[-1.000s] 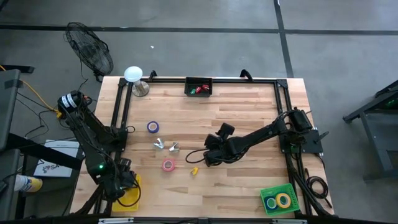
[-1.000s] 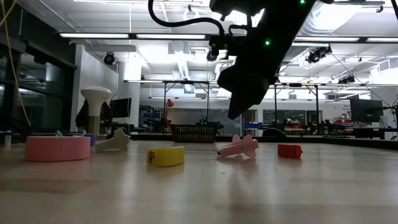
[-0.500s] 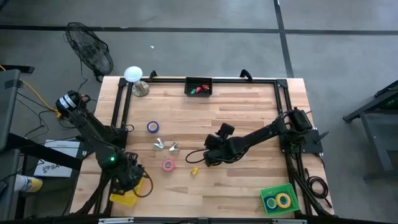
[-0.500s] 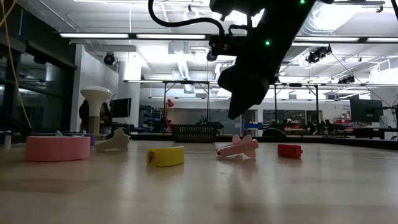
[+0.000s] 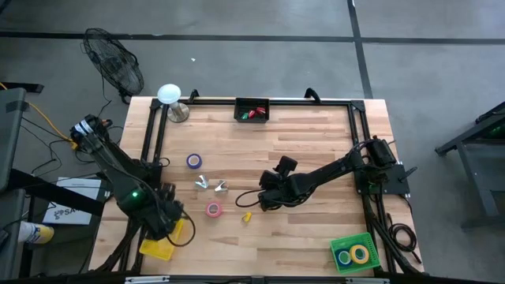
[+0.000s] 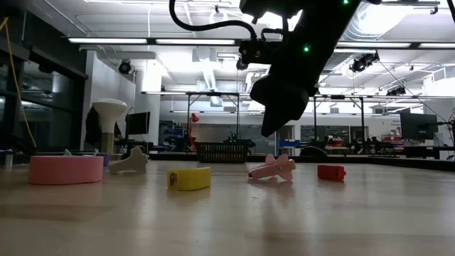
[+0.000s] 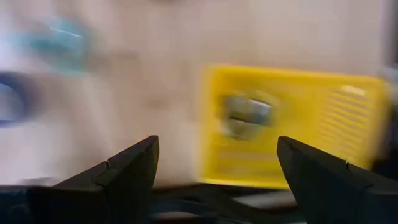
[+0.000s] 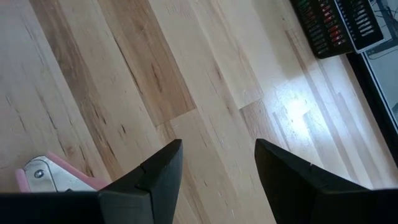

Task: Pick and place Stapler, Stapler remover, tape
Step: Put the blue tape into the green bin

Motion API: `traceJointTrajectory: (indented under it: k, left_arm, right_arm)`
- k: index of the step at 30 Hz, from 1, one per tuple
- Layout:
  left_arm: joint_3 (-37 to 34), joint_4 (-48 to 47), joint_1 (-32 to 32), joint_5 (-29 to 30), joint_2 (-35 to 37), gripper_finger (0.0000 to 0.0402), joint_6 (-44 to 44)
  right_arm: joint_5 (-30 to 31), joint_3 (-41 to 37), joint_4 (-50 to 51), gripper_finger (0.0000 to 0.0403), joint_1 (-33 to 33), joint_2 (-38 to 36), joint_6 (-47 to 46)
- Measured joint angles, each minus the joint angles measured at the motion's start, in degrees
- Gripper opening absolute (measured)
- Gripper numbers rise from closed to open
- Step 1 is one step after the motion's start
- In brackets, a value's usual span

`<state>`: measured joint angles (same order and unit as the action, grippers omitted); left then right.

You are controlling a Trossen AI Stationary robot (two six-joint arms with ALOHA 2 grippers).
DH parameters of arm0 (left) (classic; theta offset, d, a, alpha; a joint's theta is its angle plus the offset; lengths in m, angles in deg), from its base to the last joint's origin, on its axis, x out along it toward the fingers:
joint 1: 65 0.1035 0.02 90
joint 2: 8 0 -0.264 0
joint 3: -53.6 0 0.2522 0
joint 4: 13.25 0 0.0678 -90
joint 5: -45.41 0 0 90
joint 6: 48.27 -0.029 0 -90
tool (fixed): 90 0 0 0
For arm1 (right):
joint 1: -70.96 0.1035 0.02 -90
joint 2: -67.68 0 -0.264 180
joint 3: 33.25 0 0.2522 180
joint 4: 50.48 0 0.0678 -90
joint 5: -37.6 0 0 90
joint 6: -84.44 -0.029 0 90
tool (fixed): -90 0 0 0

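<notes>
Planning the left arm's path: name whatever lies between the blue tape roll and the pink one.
High view: two silver metal pieces lie between blue tape and pink tape.

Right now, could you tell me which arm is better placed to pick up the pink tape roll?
Left, probably. Its open hand sits just beside the pink tape, above the yellow bin. The right hand, also open, hovers farther off, past the small yellow piece.

We see the worktop [image 5: 316, 142] with one bin [image 5: 252, 110] at its far edge, one bin [image 5: 354, 252] at its near right corner, one bin [image 5: 158, 248] at its near left. Tape rolls [image 5: 194, 161] and [image 5: 213, 209] lie left of centre, two staple removers [image 5: 211, 184] between them. Left gripper [image 5: 175, 226] is beside the near-left bin; right gripper [image 5: 267, 197] is mid-worktop.
</notes>
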<state>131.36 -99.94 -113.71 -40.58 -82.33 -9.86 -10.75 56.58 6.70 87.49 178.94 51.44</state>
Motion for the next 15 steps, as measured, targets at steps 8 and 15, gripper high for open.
traceJointTrajectory:
  k: [8,15]
  left_arm:
    - [4.51,-9.98,6.02,19.85,0.02,0.0319,0.27]
    - [4.49,-10.09,15.57,23.56,-0.53,0.0319,-8.94]
  right_arm:
    - [-0.20,0.00,0.00,0.0193,0.02,0.00,-0.13]
    - [-1.50,-0.02,0.07,0.0193,0.02,-0.02,-0.11]
